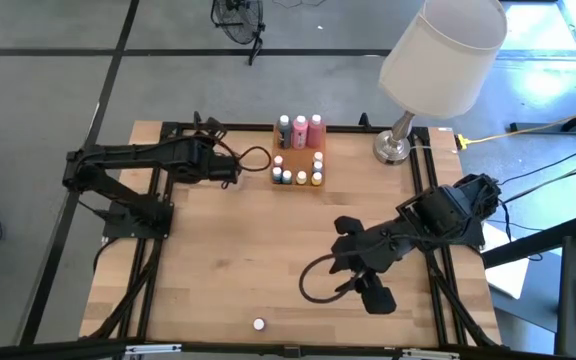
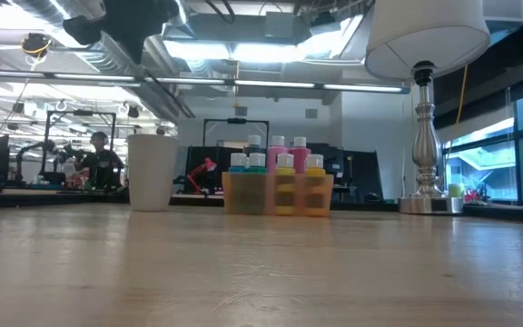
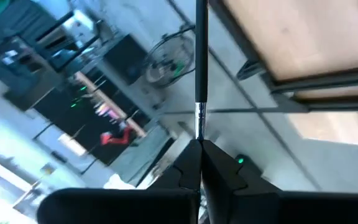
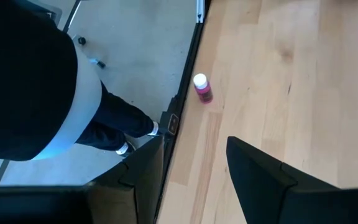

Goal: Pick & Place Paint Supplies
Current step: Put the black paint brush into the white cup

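The translucent orange tray stands at the table's far middle. It holds three taller squeeze bottles and several white-capped paint pots; the low view shows the same pots. My left gripper hovers just left of the tray, shut on a thin dark paintbrush. My right gripper is open above the table's near right part. One pink white-capped pot stands alone near the near edge, ahead of the right fingers. My left gripper pinches the paintbrush between its two shut fingers, just behind the silver ferrule. The brush stands across the fingers and sticks out sideways from their tips. What shows of it is lifted clear of the table.
A table lamp with a big white shade stands at the far right corner. A pale cup stands left of the tray in the low view. A person's legs are just beyond the near edge. Bare wood lies between the tray and the lone pot.
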`<state>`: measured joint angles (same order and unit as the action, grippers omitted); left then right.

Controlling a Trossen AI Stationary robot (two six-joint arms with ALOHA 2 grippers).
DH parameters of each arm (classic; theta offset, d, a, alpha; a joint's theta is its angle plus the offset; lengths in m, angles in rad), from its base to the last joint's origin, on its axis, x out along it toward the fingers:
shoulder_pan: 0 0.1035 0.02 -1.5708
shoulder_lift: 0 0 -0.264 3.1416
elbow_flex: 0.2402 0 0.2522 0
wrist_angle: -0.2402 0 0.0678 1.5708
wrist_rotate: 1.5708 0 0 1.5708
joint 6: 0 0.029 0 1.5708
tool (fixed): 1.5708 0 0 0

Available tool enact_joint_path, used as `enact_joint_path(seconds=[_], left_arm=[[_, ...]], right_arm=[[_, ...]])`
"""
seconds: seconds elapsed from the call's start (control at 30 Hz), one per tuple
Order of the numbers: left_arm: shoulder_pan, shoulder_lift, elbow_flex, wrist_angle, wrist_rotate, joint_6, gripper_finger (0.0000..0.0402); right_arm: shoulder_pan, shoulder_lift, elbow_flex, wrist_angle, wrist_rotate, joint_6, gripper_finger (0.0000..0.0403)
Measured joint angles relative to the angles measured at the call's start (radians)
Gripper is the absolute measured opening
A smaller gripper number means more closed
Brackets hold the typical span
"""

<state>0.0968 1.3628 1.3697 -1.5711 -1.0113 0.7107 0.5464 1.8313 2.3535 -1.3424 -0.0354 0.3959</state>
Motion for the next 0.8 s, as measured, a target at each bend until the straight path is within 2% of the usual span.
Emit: enact_joint_path(seconds=[0.27, 0.37, 0.8], left_arm=[[-0.002, -0.011, -0.015, 0.001, -0.014, 0.007, 0.0002], [-0.008, -0.01, -0.063, 0.001, 0.017, -0.006, 0.0002], [-0.031, -0.013, -0.259, 0.005, -0.002, 0.052, 0.0002]], right_arm=[[-0.003, -0.001, 0.0, 0.009, -0.002, -0.019, 0.0181], [-0.003, -0.001, 0.0, 0.013, -0.002, -0.019, 0.0181], [-0.003, 0.0, 0.0, 0.041, 0.007, -0.042, 0.0181]])
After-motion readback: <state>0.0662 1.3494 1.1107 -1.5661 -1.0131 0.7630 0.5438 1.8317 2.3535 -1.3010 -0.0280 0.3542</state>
